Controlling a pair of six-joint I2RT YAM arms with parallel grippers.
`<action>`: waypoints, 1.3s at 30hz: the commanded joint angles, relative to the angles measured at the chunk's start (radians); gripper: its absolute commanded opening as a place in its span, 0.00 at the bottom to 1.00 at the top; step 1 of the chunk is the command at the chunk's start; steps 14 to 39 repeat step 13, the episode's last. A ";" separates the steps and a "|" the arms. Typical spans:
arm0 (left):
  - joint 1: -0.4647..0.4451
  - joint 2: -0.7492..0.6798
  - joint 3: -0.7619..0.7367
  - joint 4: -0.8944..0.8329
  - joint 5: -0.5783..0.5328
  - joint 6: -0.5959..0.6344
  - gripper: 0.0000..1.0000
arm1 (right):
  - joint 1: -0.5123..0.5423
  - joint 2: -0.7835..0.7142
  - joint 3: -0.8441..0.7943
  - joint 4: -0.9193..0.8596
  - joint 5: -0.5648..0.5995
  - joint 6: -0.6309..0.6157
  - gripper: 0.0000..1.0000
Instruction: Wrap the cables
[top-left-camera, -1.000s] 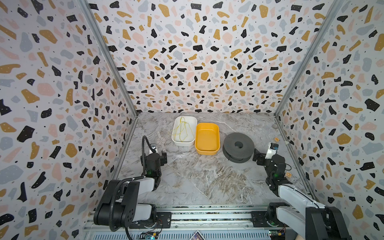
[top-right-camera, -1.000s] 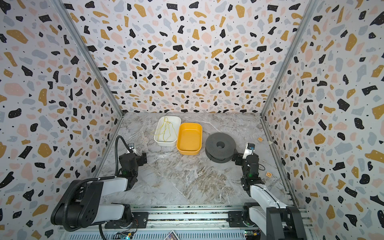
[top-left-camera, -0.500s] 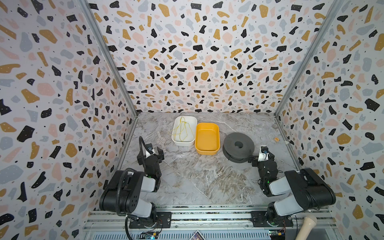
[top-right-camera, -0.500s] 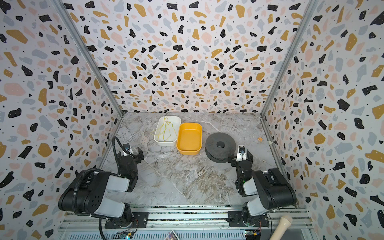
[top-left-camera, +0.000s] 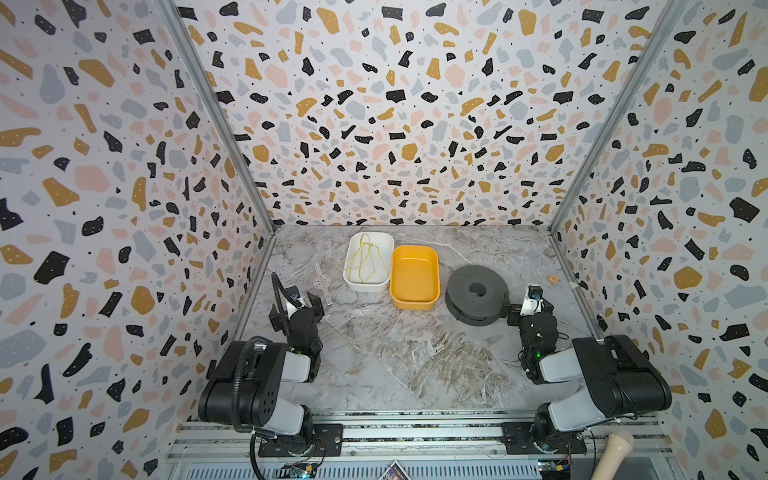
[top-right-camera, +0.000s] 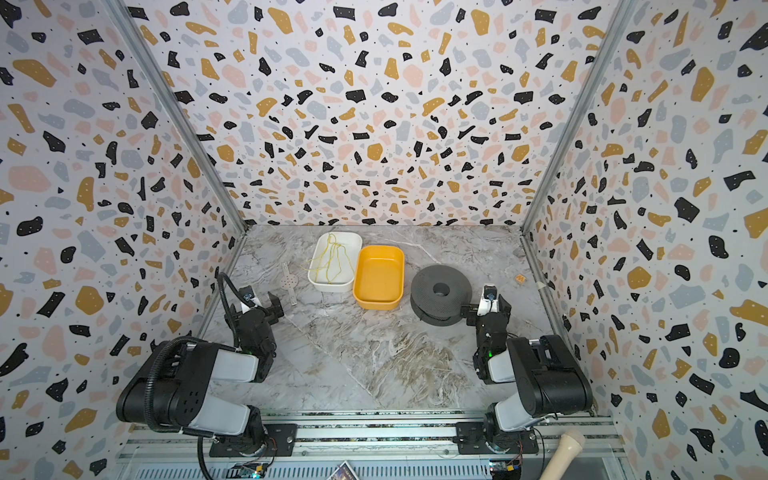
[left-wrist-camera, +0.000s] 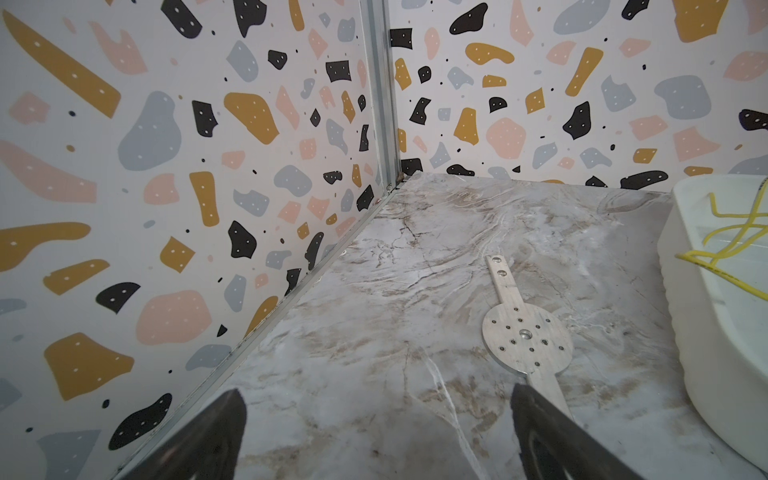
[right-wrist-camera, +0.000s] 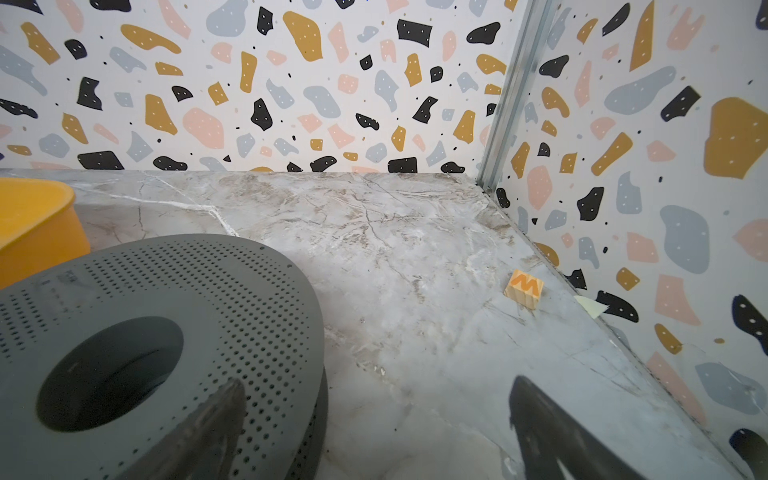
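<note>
Grey marble table (top-left-camera: 415, 365), biggest of all, with spotty walls around. Next in size, the left arm (top-left-camera: 257, 374) and the right arm (top-left-camera: 611, 374), folded low near 6 o'clock. At 9 o'clock, the left gripper (left-wrist-camera: 376, 399), jaws spread wide, nothing between them. At 3 o'clock, the right gripper (right-wrist-camera: 376, 384), spread wide too, holding nothing.

Then a dark grey spool (top-left-camera: 459, 291), lying flat at 2 o'clock, just beside the right gripper, with tiny holes all over the top and one big hole in the middle. At 12 o'clock, a yellow tub (top-left-camera: 414, 274), bare inside. Just beside it at 11 o'clock, a white tub (top-left-camera: 365, 286) with a thin yellow cord (top-left-camera: 365, 253) lying loose inside. At 10 o'clock, a flat metal plate (left-wrist-camera: 525, 338). Far out at 2 o'clock, a small wooden block (right-wrist-camera: 524, 287) with an orange M.

Thinnest of all, the black cord: not plain to see anywhere. Likely wound in the dark gap between the two round sides of the spool, but too dark there to tell. No loose black loops on the table. Probably light, soft and floppy, easy to tangle, quick to slip out of a weak pinch. Best to pinch a free end, squeeze tight, and keep it a little stretched while winding. Best to steady the stiff spool by its rim with the other gripper.
</note>
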 joint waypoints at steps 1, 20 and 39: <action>0.004 -0.013 0.009 0.039 -0.021 -0.016 0.99 | 0.003 -0.013 0.013 0.004 0.004 0.007 0.99; 0.004 -0.013 0.009 0.039 -0.020 -0.015 0.99 | 0.003 -0.014 0.013 0.003 -0.003 0.002 0.99; 0.004 -0.013 0.009 0.039 -0.020 -0.015 0.99 | 0.003 -0.014 0.013 0.003 -0.003 0.002 0.99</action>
